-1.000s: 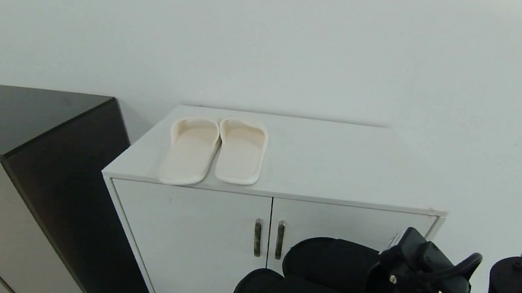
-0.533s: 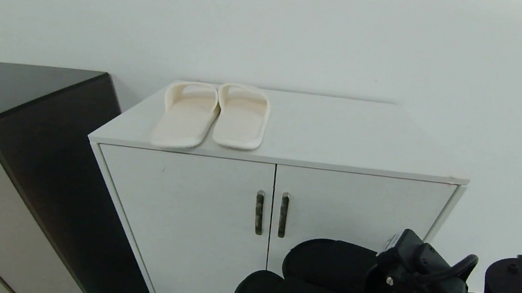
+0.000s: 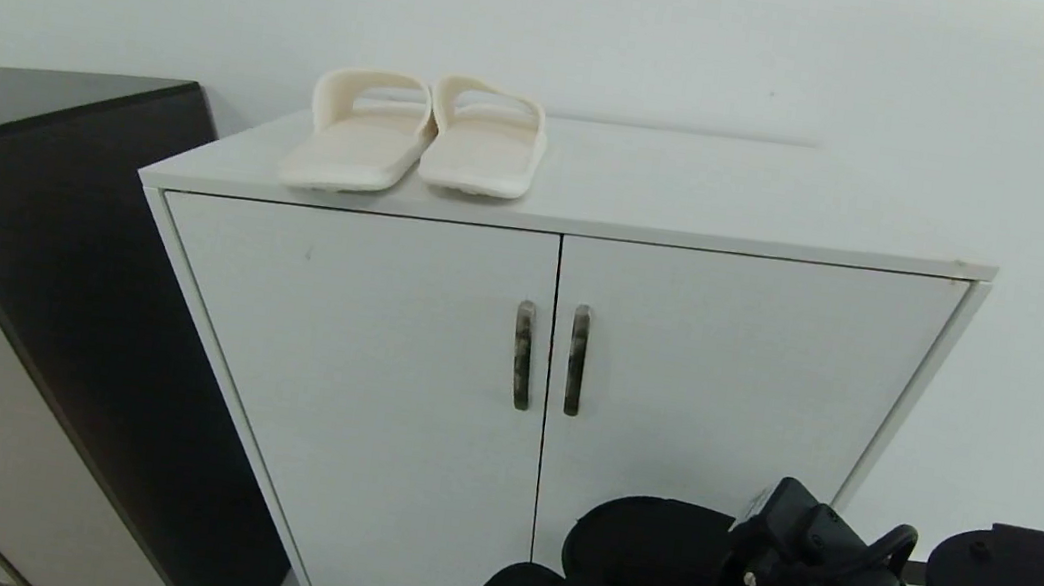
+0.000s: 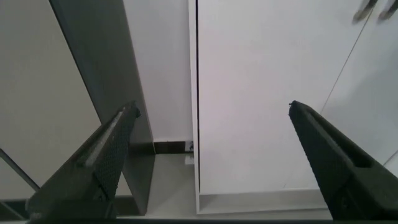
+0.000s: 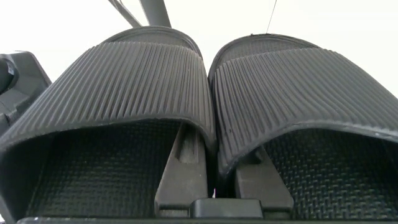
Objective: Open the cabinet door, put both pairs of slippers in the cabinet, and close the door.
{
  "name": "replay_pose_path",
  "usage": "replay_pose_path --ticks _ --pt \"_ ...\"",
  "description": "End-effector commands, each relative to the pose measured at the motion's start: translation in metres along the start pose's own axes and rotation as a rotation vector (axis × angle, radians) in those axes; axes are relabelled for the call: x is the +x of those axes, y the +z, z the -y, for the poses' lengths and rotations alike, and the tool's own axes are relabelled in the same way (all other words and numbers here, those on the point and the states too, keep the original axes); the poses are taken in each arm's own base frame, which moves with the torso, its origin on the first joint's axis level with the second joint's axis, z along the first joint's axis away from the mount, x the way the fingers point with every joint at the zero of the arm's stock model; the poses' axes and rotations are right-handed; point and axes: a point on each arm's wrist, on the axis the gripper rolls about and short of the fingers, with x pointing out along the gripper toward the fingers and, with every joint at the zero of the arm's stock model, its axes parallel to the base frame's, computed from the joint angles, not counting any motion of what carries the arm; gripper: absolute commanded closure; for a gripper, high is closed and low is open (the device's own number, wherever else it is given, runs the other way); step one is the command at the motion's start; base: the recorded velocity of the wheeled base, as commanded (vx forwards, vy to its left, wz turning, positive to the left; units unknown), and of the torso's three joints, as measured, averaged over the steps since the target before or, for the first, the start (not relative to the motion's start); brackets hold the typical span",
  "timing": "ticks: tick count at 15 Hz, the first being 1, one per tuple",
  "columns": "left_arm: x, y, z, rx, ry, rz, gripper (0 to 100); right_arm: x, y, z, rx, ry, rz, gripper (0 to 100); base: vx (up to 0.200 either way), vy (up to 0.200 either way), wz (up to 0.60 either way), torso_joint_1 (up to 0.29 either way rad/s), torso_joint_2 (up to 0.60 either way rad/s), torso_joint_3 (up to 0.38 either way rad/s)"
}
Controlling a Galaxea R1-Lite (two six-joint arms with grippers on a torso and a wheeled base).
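A white two-door cabinet point(image 3: 373, 354) stands in front of me with both doors shut and two dark handles point(image 3: 523, 354) side by side at the middle. A cream pair of slippers point(image 3: 422, 134) lies on its top at the left. Low before the right door, a black pair of slippers point(image 3: 649, 552) is held side by side; my right gripper point(image 5: 217, 149) is shut on the inner walls of the black slippers point(image 5: 273, 81), one finger inside each. My left gripper point(image 4: 212, 107) is open, hanging low near the cabinet's point(image 4: 267, 93) left bottom corner.
A dark-sided cabinet point(image 3: 31, 269) stands close to the left of the white one, leaving a narrow gap down to the floor point(image 4: 171, 180). A plain white wall point(image 3: 815, 59) is behind. The right part of the cabinet top point(image 3: 747, 192) is bare.
The head camera has dropped, so the whole picture shifted: the cabinet front shows larger and its top flatter. The black slippers stay in my right gripper.
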Motion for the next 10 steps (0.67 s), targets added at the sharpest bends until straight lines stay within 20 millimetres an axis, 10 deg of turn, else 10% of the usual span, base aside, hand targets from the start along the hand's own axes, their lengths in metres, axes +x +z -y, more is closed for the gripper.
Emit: replay_pose_path --ticks 1,7,10 --pt "0.000 0.000 0.000 0.000 0.002 -0.003 0 0.002 -0.002 0.000 -0.003 0.001 -0.010 100 0.000 0.000 0.00 -0.090 0.45 0.354" --pt "0.007 0.012 0.000 0.002 -0.003 -0.070 0 -0.003 -0.003 -0.003 -0.010 0.014 -0.006 100 0.000 0.000 0.00 -0.046 0.42 0.372" --pt "0.018 0.087 0.001 -0.077 -0.066 -0.016 0 -0.003 -0.004 -0.004 -0.012 0.015 -0.008 100 0.000 0.000 0.00 -0.001 0.10 0.084"
